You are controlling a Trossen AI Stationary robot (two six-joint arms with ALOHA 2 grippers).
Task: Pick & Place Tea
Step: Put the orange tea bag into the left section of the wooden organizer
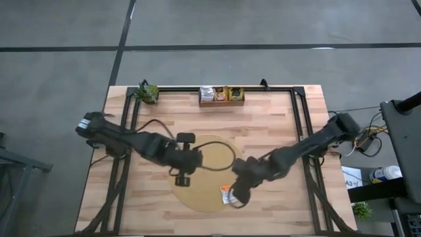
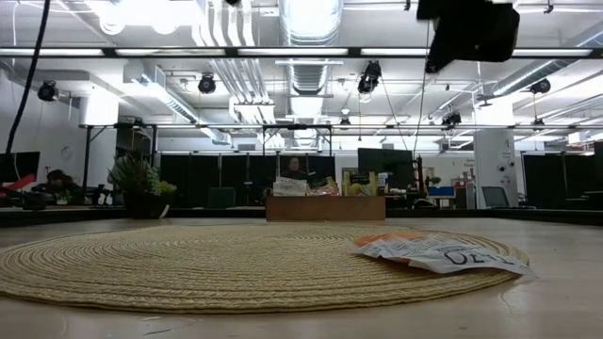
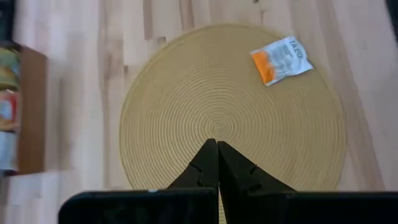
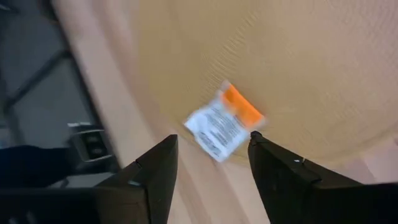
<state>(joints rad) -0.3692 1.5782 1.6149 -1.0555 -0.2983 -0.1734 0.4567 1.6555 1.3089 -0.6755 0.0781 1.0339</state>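
Observation:
One tea sachet, white with an orange end, lies flat on the near right rim of the round tan mat; it also shows in the left wrist view as the sachet and low down as the sachet. My right gripper hovers open above it, fingers slanting down, the sachet ahead between them and untouched. My left gripper is shut and empty, raised over the mat's middle. More tea sachets stand in the wooden tray.
The wooden tray stands at the table's far edge, in the middle. A small potted plant sits at the far left corner. Black frame rails run along the table's sides. Bare wood lies around the mat.

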